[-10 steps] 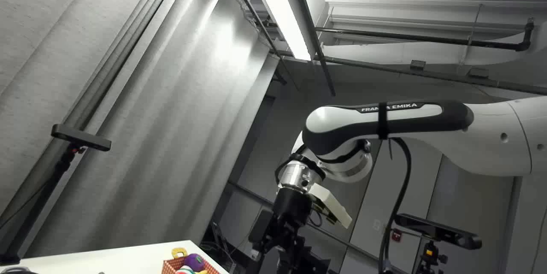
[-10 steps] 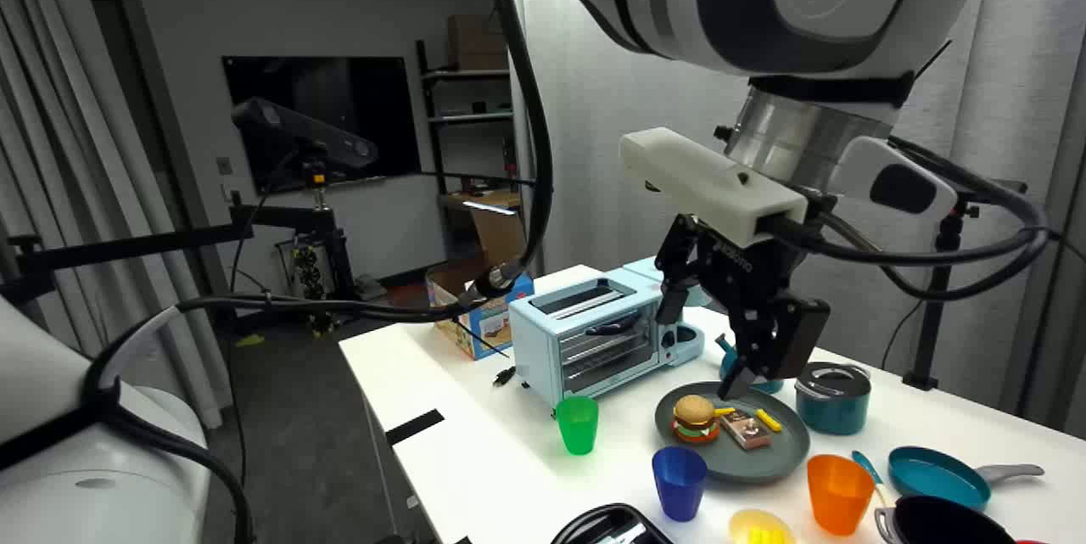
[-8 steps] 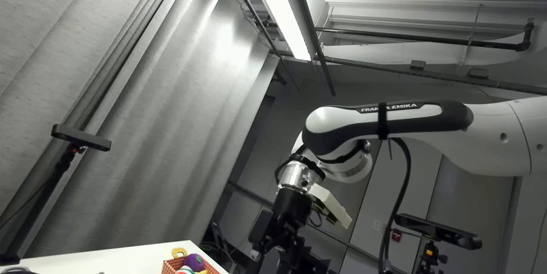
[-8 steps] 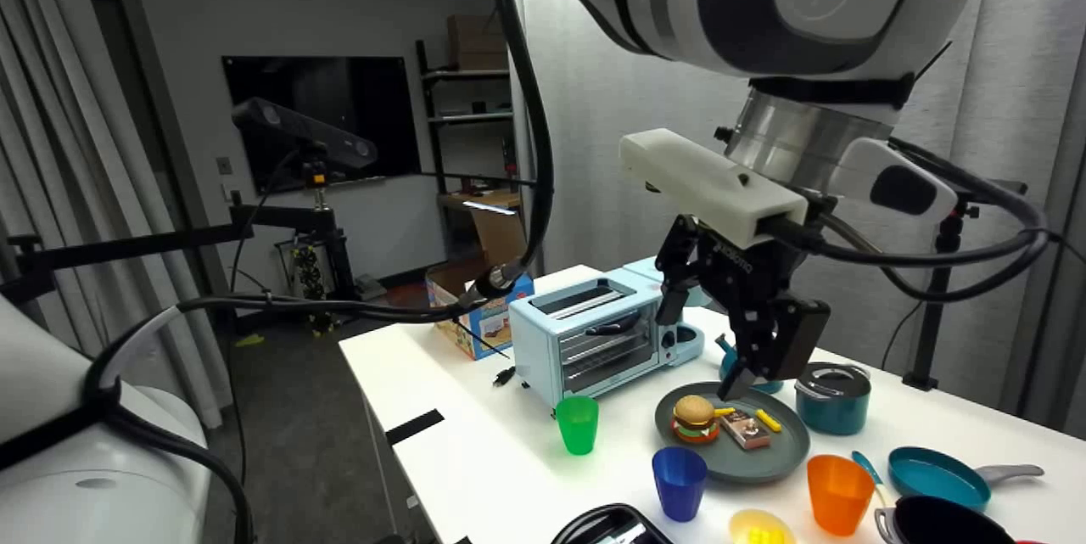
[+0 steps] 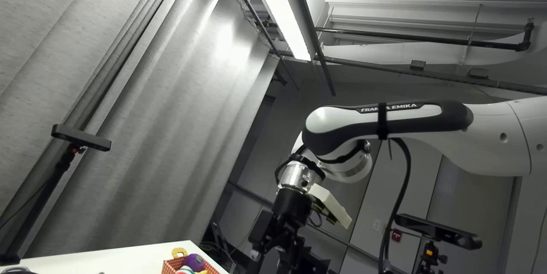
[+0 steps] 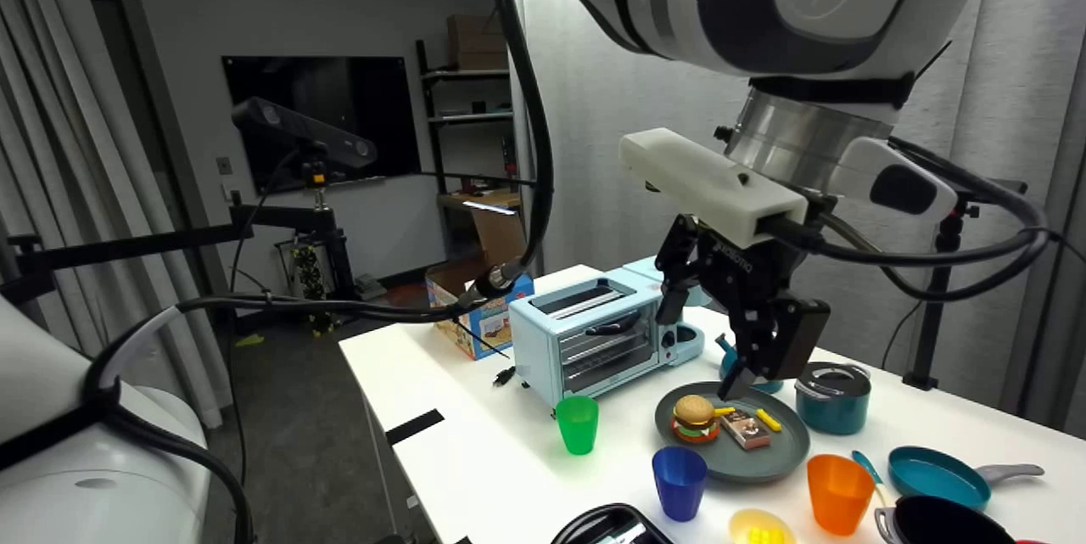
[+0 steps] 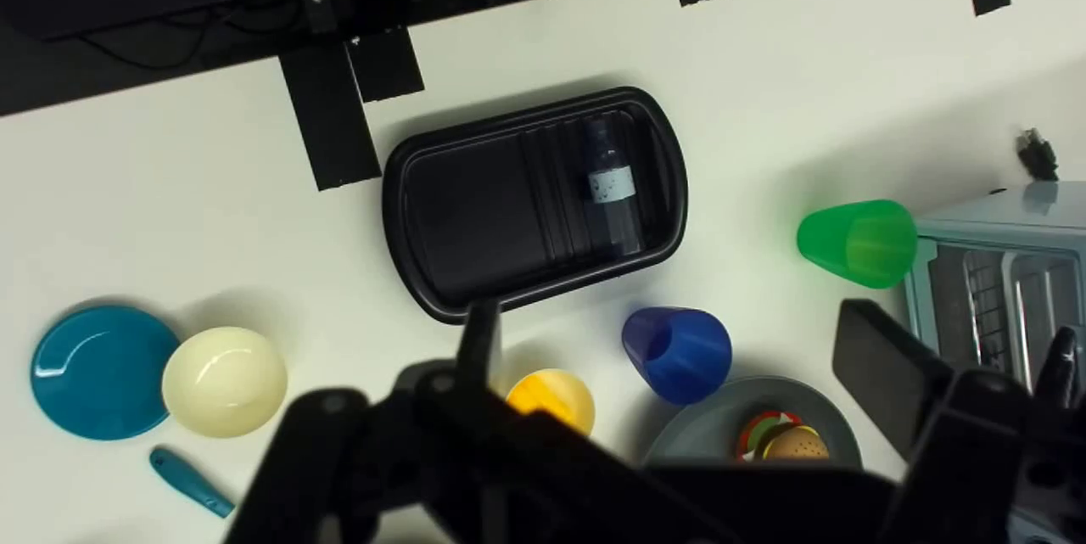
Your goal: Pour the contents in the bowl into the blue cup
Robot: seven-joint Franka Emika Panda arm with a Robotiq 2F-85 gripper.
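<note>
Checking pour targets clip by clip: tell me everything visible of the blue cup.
The blue cup is a plain tumbler, deep blue and slightly see-through, plastic by its look, with no handle showing, narrowing toward its base. It stands upright on the white table, beside the gray plate; whether the two touch is unclear. The wrist view looks into its mouth and shows no contents. Nothing grips it.

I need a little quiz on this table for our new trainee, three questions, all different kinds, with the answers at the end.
1. Multiple choice: which cup stands nearest the toaster: (a) blue, (b) green or (c) orange?
2. True or false: the hand is open and clear of the yellow bowl.
3. Short answer: what lies in the black tray in the wrist view?
Key: 1. b, the green cup. 2. True. 3. A bottle.
</note>
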